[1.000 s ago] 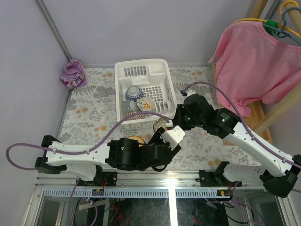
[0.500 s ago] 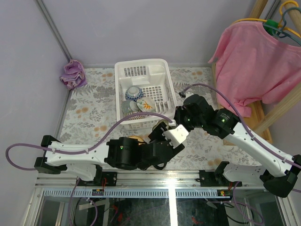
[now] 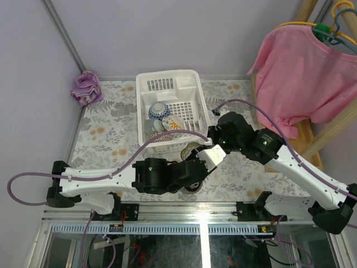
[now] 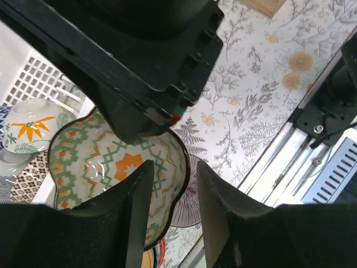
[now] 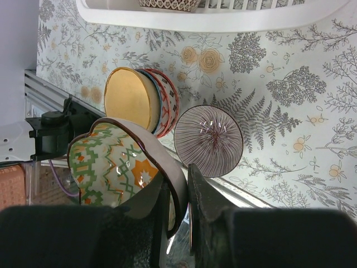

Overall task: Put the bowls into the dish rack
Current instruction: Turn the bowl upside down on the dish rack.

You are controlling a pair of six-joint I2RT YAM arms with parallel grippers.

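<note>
A floral worktop (image 3: 106, 134) carries the white dish rack (image 3: 196, 97), with a few bowls (image 3: 159, 110) leaning inside. Just off its near wall the right fingers (image 5: 206, 218) are clamped on the rim of a green-and-orange bowl (image 5: 111, 162), held off the surface. The left fingers (image 4: 134, 223) stand apart, straddling that same rim.
</note>
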